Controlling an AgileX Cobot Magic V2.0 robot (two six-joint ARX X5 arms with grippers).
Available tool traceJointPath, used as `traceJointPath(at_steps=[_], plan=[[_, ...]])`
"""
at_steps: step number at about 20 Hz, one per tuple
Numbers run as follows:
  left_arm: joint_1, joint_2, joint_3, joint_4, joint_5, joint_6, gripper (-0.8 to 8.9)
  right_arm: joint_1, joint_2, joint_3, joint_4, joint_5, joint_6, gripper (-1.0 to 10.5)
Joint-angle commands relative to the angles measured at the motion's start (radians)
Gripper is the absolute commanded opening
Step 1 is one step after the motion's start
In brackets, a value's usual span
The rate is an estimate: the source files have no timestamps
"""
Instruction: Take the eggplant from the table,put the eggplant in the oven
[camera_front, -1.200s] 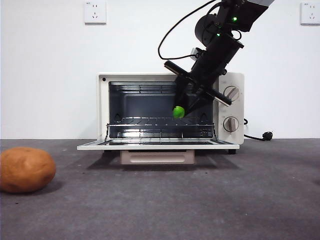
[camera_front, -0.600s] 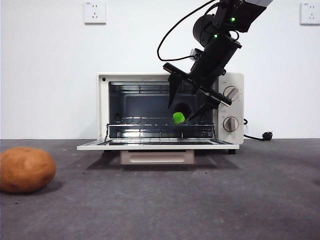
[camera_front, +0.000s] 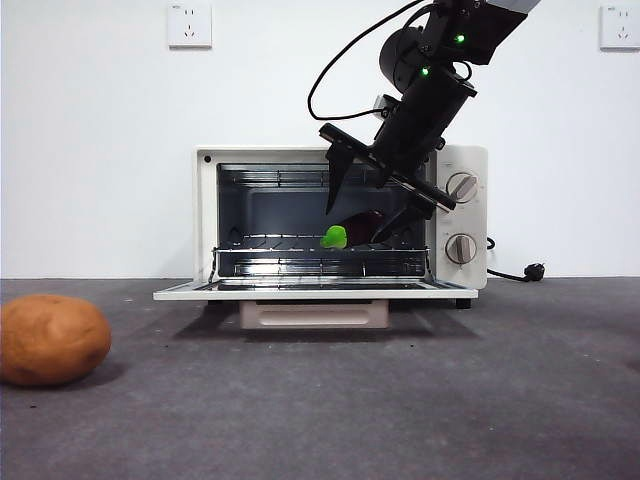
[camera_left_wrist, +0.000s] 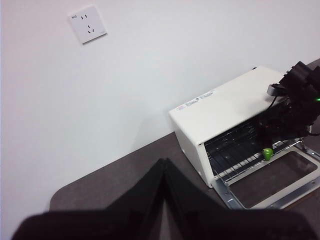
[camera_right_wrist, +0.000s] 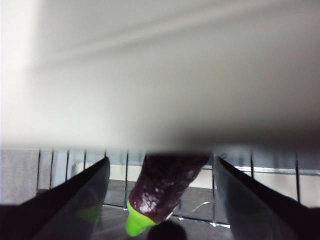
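Inside the oven (camera_front: 340, 225), on the wire rack (camera_front: 290, 243): the eggplant (camera_front: 352, 232), lying free, green cap toward the open front, dark body running back under the arm. A second ago clamped between closed jaws just inside the mouth; half a second ago jaws parting around it; now spread wide, one tip raised at the upper edge of the opening, the other low by the knob side, nothing gripped between them. Right gripper (camera_front: 368, 192), then: splayed and empty, tilted into the cavity from above. Same story up close from its own wrist: eggplant (camera_right_wrist: 161, 192) loose on the rack bars, both jaws well clear on either side. Green cap slid a little toward the middle of the rack since release, so settled rather than held. Placement looks done; remaining work likely only a clean withdrawal without nudging the eggplant or catching the lowered door (camera_front: 315, 290). Left gripper (camera_left_wrist: 165, 200) waiting well apart, jaws pressed together on nothing. Potato (camera_front: 52, 339) untouched on the table (camera_front: 400, 400), far from the oven.
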Motion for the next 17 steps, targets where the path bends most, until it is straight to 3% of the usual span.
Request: traceJointPath(at_steps=[1,8,17], plan=[[-0.011,-0.003,-0.004,0.002,0.004,0.01,-0.05,0.002,-0.005,0.003,-0.013,0.012,0.005,3.5],[-0.018,-0.003,-0.004,0.003,0.005,0.01,-0.05,0.002,-0.071,0.003,-0.082,0.015,-0.005,3.5],[-0.056,-0.002,-0.004,0.003,0.005,0.01,-0.05,0.014,-0.229,0.003,-0.287,0.014,-0.175,3.5]])
